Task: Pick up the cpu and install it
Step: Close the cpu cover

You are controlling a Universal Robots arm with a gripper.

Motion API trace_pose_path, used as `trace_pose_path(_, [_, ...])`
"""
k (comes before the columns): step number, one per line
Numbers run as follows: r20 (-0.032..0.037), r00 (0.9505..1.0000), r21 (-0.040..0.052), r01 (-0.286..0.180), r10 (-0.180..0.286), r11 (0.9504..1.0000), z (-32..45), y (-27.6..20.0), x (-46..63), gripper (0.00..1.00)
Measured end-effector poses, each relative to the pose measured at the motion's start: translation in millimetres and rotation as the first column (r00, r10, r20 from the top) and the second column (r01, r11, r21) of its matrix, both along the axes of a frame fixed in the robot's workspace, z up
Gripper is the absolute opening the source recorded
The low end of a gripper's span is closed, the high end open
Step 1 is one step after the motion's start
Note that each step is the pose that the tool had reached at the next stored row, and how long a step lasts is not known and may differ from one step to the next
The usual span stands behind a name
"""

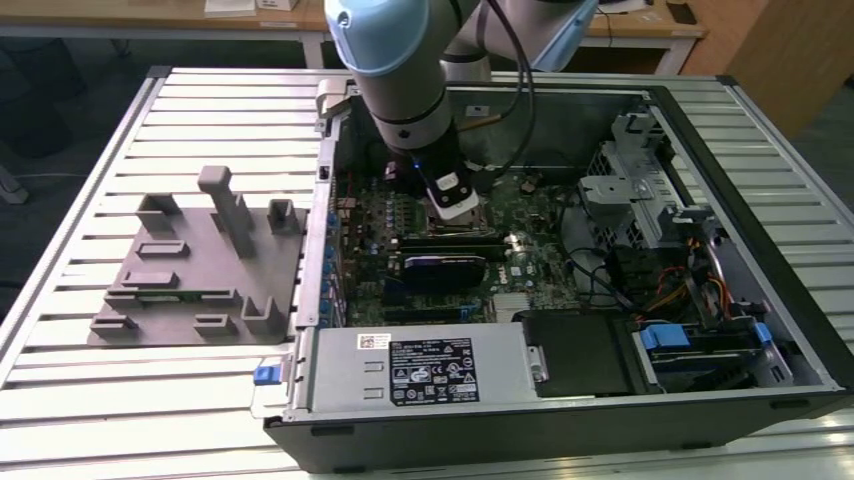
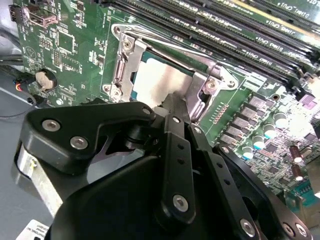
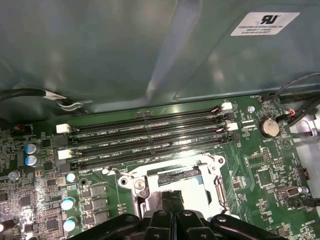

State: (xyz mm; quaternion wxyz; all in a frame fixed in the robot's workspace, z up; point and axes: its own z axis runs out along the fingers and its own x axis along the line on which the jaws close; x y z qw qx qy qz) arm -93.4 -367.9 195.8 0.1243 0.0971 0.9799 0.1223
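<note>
The gripper (image 2: pixel 172 102) stood low inside the open computer case (image 1: pixel 561 425). Its two fingers were pressed together with nothing seen between them, and their tips were at the near edge of the cpu (image 2: pixel 155 82); whether they touched it could not be told. The cpu lay inside the metal-framed socket (image 2: pixel 122 60) on the green motherboard (image 2: pixel 65 45), just beside the rows of memory slots (image 3: pixel 150 132). In the exterior view this spot sat at about three o'clock from the grey fixture (image 1: pixel 187 270) on the slatted table (image 1: pixel 80 420), and at about twelve o'clock from the power supply box (image 1: pixel 507 360). The work looked to be at the seating stage. Doing it well would call for a light, straight-down touch with no sideways drag, since the contacts beneath were probably delicate. Being square, the cpu had no long axis. Its silvery top faced up out of the case, and its edges ran parallel with the socket frame and the memory slots. Whether it sat fully level could not be judged.
</note>
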Motion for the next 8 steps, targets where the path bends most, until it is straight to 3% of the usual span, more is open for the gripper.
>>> trace_pose_path(2, [0.0052, 1.0, 0.0019, 0.0, 0.0, 1.0, -0.6, 0.0, -2.4, 0.11])
trace_pose_path(8, [0.032, 0.9995, 0.0037, 0.002, -0.003, 1.0, -1.6, -0.2, -3.3, 0.11])
